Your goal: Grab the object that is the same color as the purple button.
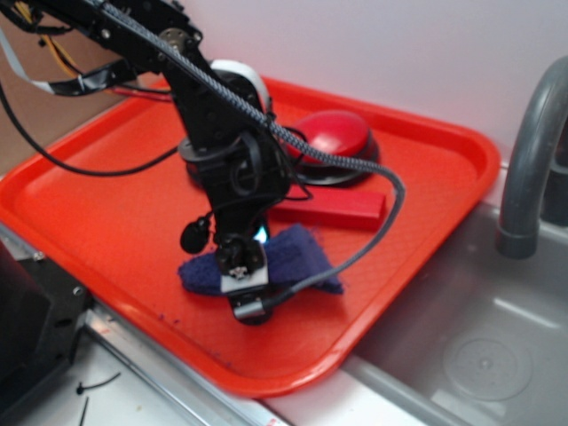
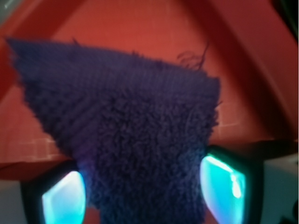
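The object, a dark purple-blue fuzzy cloth (image 1: 300, 252), lies on the red tray (image 1: 106, 204) toward its front. My gripper (image 1: 241, 273) points down into the cloth's left half. In the wrist view the cloth (image 2: 126, 107) fills the whole gap of the gripper (image 2: 142, 191). Both glowing cyan pads (image 2: 223, 189) press against its bunched sides, so the gripper is shut on it. The purple button (image 1: 244, 74) shows only as a pale dome at the back of the tray, mostly hidden behind the arm.
A red dome button (image 1: 330, 133) sits at the tray's back. A red rectangular block (image 1: 335, 209) lies just behind the cloth. To the right are a grey faucet (image 1: 532, 151) and a metal sink (image 1: 479, 346). Cables hang from the arm.
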